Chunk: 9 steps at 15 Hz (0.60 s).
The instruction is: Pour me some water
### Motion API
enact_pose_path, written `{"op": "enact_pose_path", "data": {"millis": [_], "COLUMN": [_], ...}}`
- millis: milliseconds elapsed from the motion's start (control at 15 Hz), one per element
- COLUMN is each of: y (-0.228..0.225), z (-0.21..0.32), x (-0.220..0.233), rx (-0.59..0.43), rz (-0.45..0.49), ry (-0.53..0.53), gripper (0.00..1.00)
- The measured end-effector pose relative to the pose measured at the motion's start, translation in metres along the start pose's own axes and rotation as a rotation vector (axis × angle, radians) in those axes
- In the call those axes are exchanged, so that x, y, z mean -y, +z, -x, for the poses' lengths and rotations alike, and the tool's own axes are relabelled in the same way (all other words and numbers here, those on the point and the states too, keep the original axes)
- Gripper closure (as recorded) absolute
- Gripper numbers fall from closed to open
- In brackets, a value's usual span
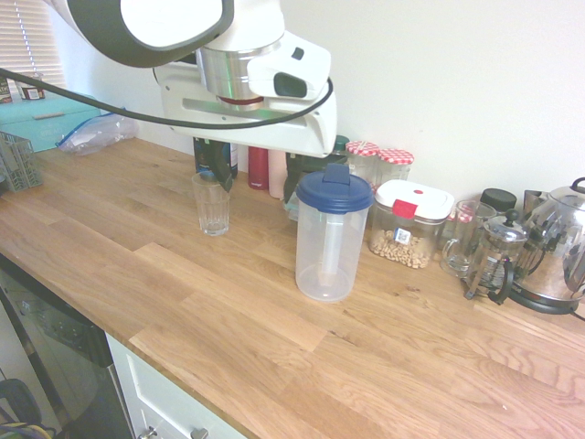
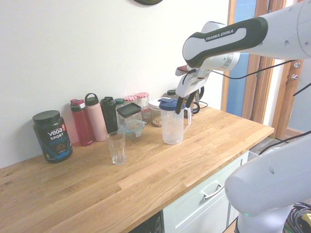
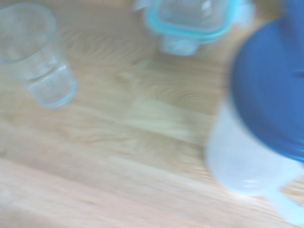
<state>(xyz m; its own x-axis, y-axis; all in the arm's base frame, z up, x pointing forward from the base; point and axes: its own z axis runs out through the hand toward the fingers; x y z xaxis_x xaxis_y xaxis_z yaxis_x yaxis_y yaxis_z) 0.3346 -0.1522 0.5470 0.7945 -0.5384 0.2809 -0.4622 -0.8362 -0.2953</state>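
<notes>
1. First exterior view: clear jug (image 1: 330, 240) with blue lid (image 1: 334, 191) stands upright mid-counter (image 1: 183, 302). Empty glass (image 1: 211, 204) sits apart from it, toward the picture's left. The gripper shows here, a dark finger below its white body. Right of the jug: snack tub with white lid (image 1: 411, 222), glass mug (image 1: 462, 240), French press (image 1: 496, 259), kettle (image 1: 559, 247).
2. Second exterior view: gripper (image 2: 187, 104) hangs just above the jug (image 2: 173, 127), fingers pointing down at the handle side. The fingers are spread; can't tell if they're touching the handle. Glass (image 2: 116, 148) sits left of the jug, in front of the dark bottle (image 2: 95, 119). Black protein tub (image 2: 52, 135) far left.
3. Wrist view: blurry. Blue lid (image 3: 273, 90), glass (image 3: 38, 54), teal-rimmed container (image 3: 190, 21) all visible on the wood.
</notes>
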Motion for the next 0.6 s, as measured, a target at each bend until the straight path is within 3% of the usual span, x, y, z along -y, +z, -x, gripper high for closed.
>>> {"op": "enact_pose_path", "data": {"millis": [333, 600], "y": [0.024, 0.049], "z": [-0.028, -0.050], "x": [-0.049, -0.059], "rx": [-0.016, -0.015], "rz": [-0.019, 0.014], "ry": [0.062, 0.060], "gripper": [0.00, 0.00]}}
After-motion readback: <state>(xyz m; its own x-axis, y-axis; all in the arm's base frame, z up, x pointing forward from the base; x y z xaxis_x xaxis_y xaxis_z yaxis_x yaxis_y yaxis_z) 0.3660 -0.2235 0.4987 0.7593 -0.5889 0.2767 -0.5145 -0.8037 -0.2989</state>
